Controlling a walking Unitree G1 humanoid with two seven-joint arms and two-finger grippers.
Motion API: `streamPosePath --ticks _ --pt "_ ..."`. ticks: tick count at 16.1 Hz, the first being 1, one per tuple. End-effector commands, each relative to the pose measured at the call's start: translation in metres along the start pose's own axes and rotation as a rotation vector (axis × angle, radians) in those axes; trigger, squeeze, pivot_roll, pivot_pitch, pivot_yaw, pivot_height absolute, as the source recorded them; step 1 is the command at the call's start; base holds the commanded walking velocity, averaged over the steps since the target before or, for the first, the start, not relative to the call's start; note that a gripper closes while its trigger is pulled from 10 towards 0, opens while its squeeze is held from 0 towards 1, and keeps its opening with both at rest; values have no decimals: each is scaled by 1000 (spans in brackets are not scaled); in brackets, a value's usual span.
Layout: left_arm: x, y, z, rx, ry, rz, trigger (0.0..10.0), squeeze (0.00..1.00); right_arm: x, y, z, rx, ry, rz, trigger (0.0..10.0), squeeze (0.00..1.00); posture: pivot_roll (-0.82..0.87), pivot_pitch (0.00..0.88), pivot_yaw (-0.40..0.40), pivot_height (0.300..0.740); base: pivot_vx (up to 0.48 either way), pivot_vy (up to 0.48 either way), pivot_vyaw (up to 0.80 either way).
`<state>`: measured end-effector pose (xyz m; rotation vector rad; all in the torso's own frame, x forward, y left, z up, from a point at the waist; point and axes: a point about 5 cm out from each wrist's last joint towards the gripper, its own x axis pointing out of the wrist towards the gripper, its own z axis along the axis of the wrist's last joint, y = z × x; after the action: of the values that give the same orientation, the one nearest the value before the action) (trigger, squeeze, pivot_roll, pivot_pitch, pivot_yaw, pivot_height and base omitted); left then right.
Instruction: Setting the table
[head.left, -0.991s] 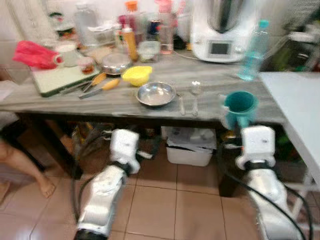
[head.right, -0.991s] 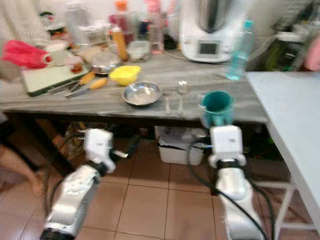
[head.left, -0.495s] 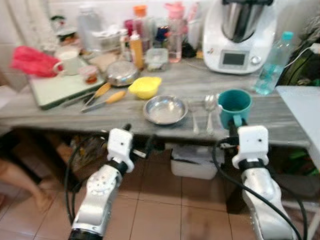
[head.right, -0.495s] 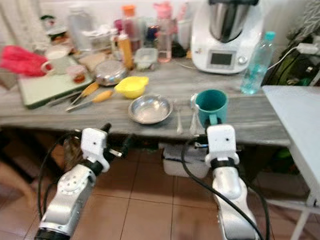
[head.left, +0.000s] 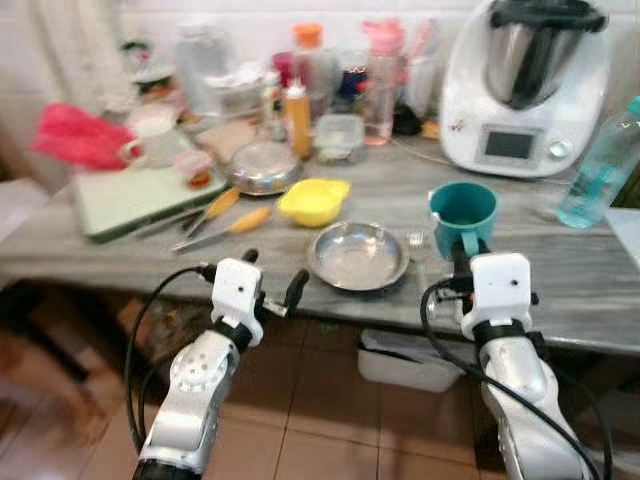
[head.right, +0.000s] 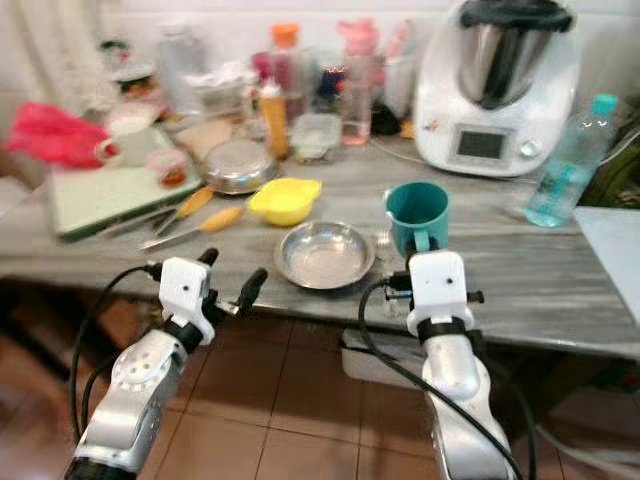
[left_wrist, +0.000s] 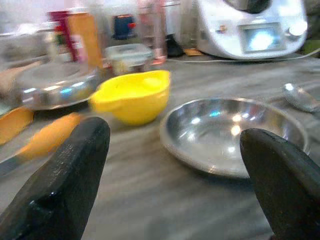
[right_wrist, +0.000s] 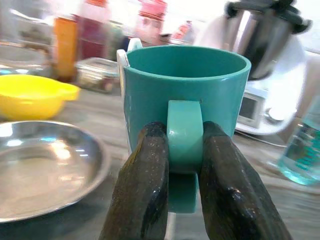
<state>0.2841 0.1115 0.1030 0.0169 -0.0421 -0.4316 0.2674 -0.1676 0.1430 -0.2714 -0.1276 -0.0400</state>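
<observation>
My right gripper (head.left: 462, 258) is shut on the handle of a teal mug (head.left: 462, 212). The right wrist view shows both fingers (right_wrist: 145, 175) clamped around the handle (right_wrist: 184, 135). The mug is upright over the grey table (head.left: 580, 285), just right of a steel bowl (head.left: 358, 256). Cutlery (head.left: 417, 240) lies between mug and bowl, partly hidden. A yellow bowl (head.left: 313, 201) sits behind the steel bowl (left_wrist: 235, 132). At the table's front edge my left gripper (head.left: 272, 280) is open, short of the steel bowl and holding nothing.
A white food processor (head.left: 525, 85) and a water bottle (head.left: 600, 170) stand at the back right. Bottles and jars crowd the back. On the left are a green board (head.left: 130, 195), orange-handled knives (head.left: 235, 222) and a lidded steel pot (head.left: 263, 166). A white bin (head.left: 410, 358) sits under the table.
The camera has come closer to the table. My right gripper, still shut on the mug, has shifted left towards the cutlery and steel bowl. The left gripper stays open at the front edge.
</observation>
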Motion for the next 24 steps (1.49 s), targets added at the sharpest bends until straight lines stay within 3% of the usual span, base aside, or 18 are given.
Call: streamPosePath --ticks 1,8,13,18,24 --pt "2 -5 1 3 0 -14 10000 0 1 -8 4 -16 -22 -31 10000 0 -175 0 34 740 281 0 0" --pt "-4 2 0 19 17 -38 10000 0 1 -8 5 -18 -20 -34 10000 0 -175 0 35 740 40 0 0" --pt "-15 -4 1 -1 55 -207 10000 0 1 -6 5 -10 -22 -19 10000 0 -165 0 34 740 0 0 0" --pt "-30 -6 2 16 107 -330 10000 0 22 -11 12 29 -29 15 10000 0 -144 24 52 740 0 0 0" --pt "-32 -10 7 19 121 -395 10000 0 45 -8 16 92 -14 4 10000 0 -133 35 73 740 0 0 0"
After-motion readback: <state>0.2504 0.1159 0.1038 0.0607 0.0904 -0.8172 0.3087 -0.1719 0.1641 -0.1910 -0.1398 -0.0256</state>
